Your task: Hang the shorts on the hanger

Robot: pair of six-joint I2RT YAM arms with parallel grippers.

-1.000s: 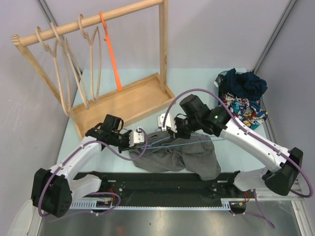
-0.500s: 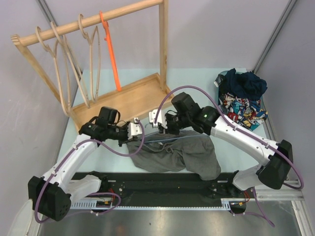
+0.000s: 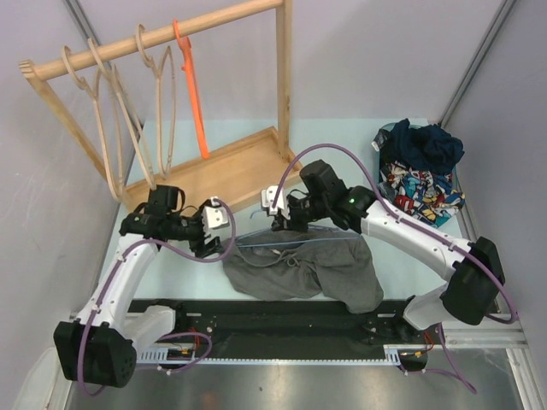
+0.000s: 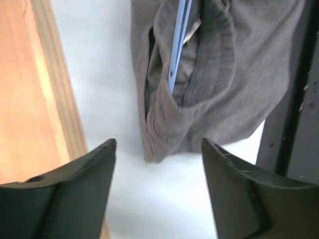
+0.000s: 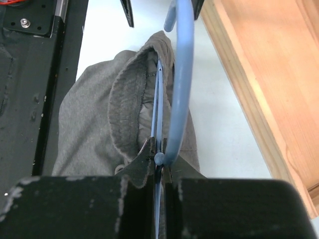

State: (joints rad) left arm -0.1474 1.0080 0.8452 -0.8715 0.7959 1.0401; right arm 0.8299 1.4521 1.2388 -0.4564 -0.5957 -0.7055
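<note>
Left wrist view: the shorts (image 4: 219, 89) lie bunched by the tabletop's (image 4: 99, 74) near edge, the hanger (image 4: 178, 45) threaded into their waistband. Now the right gripper (image 5: 160, 172) pinches the hanger at its hook base, while the left gripper (image 4: 158, 149) gapes wide, empty, just short of the cloth.

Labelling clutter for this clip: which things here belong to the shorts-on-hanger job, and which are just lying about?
In the job: grey shorts; light-blue hanger; right gripper, jaws shut on the hanger; left gripper, jaws open, holding nothing.
Lying about: wooden rack; wooden hangers; orange hanger; navy garment; cartoon-print cloth.
</note>
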